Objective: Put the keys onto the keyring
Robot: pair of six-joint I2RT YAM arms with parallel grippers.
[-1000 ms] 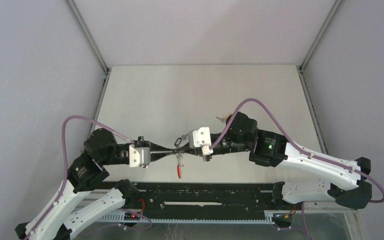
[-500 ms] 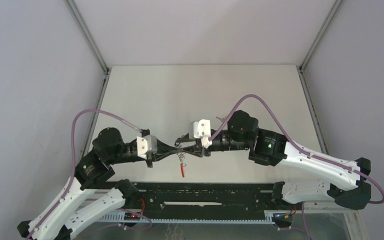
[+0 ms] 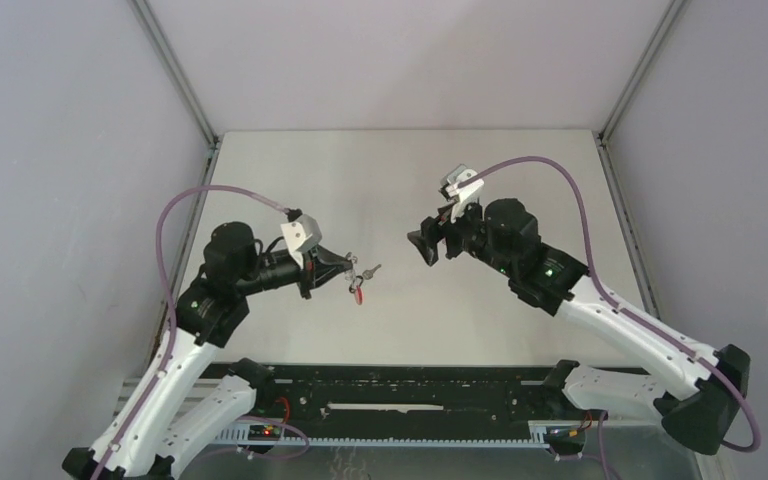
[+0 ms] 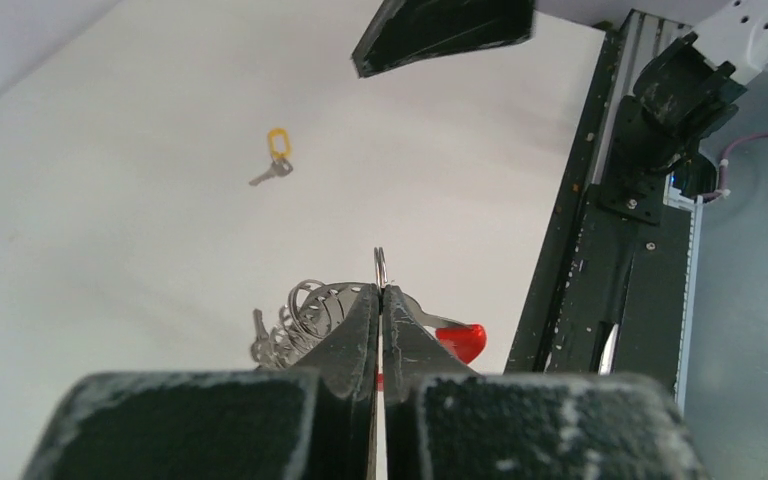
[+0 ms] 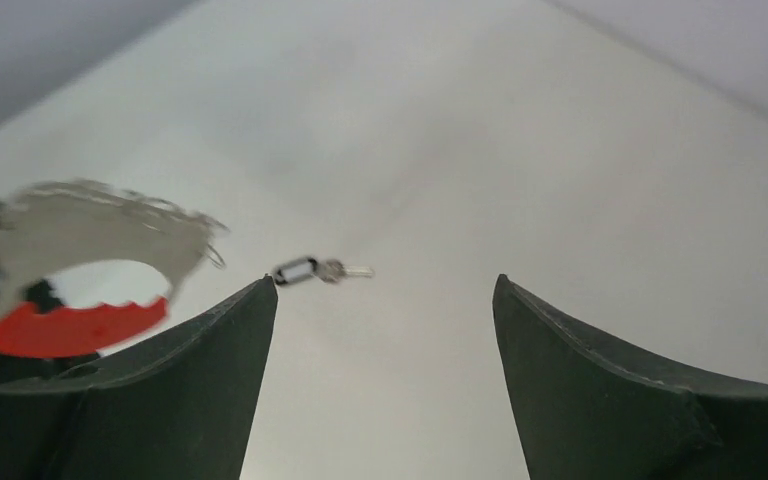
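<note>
My left gripper is shut on a silver wire ring of the keyring, whose red band hangs beside the fingertips. The keyring's rings and red band also show at the left of the right wrist view. A black-tagged key sits just right of the keyring, apart from the rings; I cannot tell whether it rests on the table. The yellow-tagged key lies on the table farther out. My right gripper is open and holds nothing, some way right of the keyring.
A black rail runs along the table's near edge between the arm bases. Grey walls with metal posts close in the table on three sides. One finger of the right gripper shows at the top of the left wrist view.
The two grippers, tip to tip a second ago, have pulled apart. The right one opened and drew back to the upper right; the left one swung farther out and down with the keyring.
</note>
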